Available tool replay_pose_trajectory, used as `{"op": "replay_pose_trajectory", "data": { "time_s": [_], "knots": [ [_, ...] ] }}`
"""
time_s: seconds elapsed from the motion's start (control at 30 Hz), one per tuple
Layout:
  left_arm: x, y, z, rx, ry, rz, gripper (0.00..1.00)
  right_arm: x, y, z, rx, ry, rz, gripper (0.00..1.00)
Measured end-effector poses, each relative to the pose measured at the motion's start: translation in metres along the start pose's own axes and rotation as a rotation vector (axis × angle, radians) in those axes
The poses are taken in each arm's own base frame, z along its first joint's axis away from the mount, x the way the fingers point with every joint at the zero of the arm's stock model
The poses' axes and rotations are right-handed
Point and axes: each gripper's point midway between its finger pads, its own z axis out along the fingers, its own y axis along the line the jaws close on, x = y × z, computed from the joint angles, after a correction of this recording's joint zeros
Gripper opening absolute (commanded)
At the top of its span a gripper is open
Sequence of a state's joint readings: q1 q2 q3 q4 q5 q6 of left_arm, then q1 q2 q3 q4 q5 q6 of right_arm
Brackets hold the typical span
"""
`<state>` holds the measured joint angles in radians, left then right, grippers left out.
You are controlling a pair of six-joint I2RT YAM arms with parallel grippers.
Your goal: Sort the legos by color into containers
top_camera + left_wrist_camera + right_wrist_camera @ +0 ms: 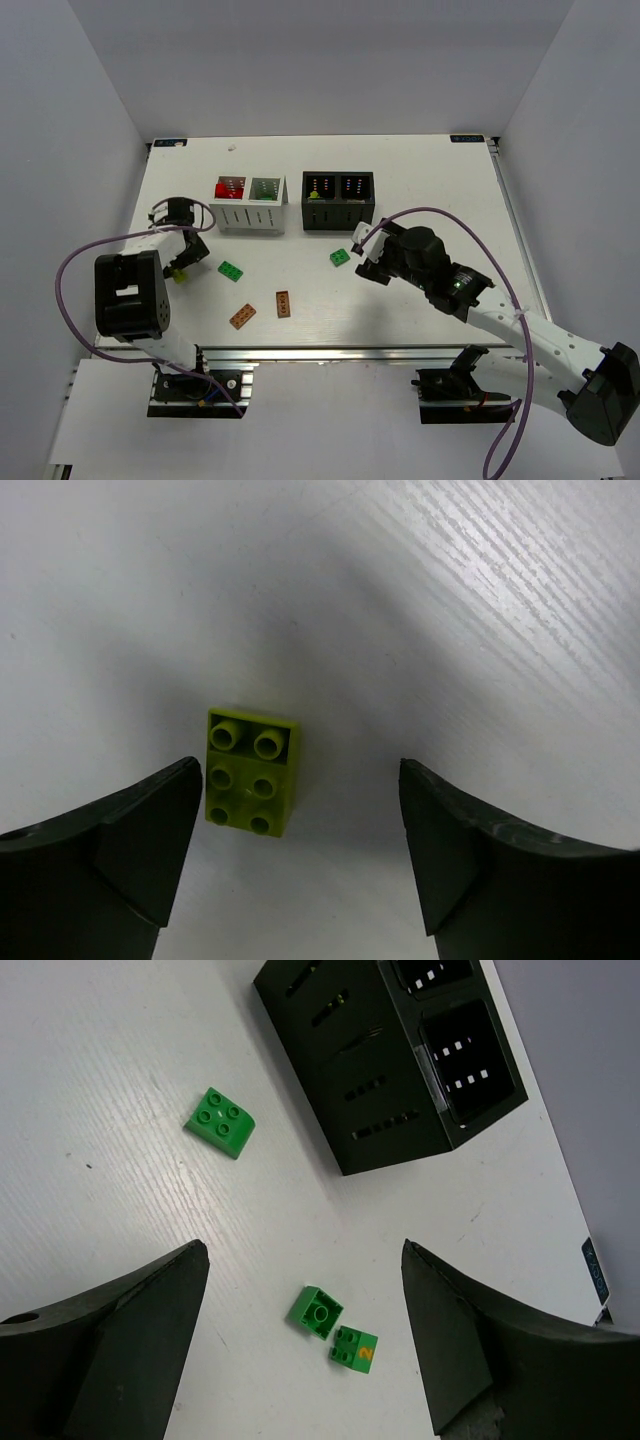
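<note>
A yellow-green lego (252,772) lies flat on the table between the fingers of my left gripper (300,780), closer to the left finger and touching neither; the gripper is open. From above, that lego (180,272) shows just beside the left gripper (186,250). My right gripper (303,1250) hangs open over two small green legos (320,1312), one tipped over and one marked with a 2 (352,1348). A third green lego (222,1120) lies toward the black container (390,1050). The white container (250,215) holds red and green pieces.
Another green lego (231,269) and two brown-orange ones (242,316) (283,303) lie near the table's front. The black container (338,212) shows a yellow-green piece in its left compartment. The right gripper (368,252) sits just in front of it.
</note>
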<state>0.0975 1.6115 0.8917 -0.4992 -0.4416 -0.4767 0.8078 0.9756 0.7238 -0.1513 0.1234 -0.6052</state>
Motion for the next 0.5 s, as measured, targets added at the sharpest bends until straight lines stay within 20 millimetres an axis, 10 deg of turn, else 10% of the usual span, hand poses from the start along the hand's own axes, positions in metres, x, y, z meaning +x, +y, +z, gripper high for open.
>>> {"op": "replay_pose_trajectory", "data": {
  "time_s": [0.5],
  "knots": [
    [0.0038,-0.0046,0.0044,0.052,0.04,-0.005,0.31,0.0001,-0.0069,-0.0004,0.035,0.006,0.001,0.83]
  ]
}}
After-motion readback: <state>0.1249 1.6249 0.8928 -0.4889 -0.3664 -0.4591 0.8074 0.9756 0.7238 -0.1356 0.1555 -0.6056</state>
